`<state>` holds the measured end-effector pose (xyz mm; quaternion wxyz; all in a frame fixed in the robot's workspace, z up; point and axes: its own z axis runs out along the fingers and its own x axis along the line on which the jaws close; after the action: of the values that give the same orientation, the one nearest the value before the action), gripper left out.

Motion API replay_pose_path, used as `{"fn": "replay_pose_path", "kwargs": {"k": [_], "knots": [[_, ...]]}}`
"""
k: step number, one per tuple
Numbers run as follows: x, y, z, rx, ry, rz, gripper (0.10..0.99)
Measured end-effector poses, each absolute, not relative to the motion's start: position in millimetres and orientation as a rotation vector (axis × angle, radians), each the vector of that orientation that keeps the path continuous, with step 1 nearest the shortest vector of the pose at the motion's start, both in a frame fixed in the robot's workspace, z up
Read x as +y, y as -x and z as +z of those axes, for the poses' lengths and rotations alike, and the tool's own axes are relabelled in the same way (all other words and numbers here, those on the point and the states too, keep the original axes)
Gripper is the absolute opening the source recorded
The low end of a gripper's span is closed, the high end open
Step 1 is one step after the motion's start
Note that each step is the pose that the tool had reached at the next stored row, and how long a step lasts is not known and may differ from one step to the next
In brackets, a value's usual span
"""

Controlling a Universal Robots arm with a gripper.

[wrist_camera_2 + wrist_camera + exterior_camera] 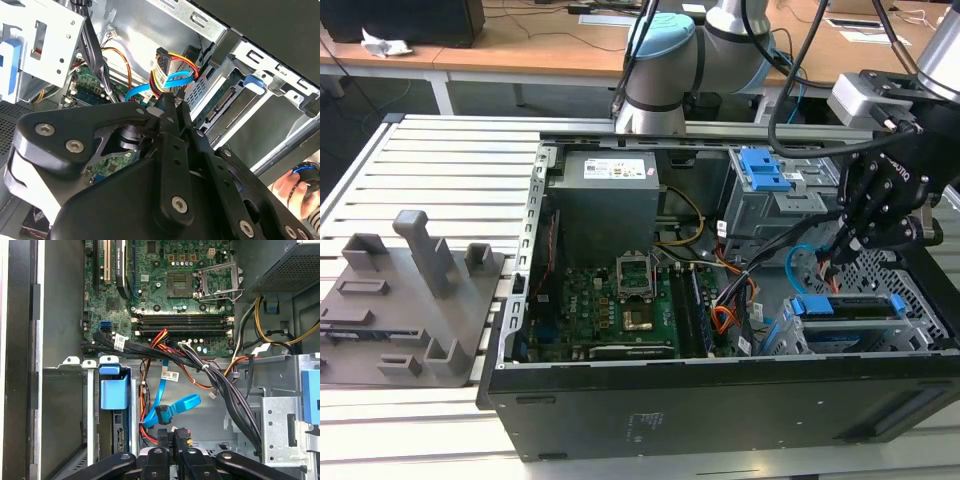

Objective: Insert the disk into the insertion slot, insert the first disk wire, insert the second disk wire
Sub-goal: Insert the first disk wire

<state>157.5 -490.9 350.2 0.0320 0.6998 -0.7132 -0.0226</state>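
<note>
The black claw (842, 250), looking pinched shut, hangs close beside the flat silver disk in its blue frame (850, 308), right by the thin blue wire (175, 405).

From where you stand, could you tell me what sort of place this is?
Probably a robotics lab: an open black computer case sits on a ribbed aluminium workbench, with wooden desks behind.

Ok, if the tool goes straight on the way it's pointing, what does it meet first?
Probably the blue cable's black plug, hanging just ahead of the tool. Depth is unclear, so they may already touch.
</note>
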Motion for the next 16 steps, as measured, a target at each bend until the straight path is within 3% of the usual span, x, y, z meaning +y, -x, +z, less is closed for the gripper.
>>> {"fn": "replay_pose_path", "kwargs": {"k": [5, 12, 16], "knots": [[-494, -165, 350, -2.196, -2.155, -0.070, 0.165], [-528, -165, 350, -2.196, -2.155, -0.070, 0.165], [-533, -169, 349, -2.196, -2.155, -0.070, 0.165]]}}
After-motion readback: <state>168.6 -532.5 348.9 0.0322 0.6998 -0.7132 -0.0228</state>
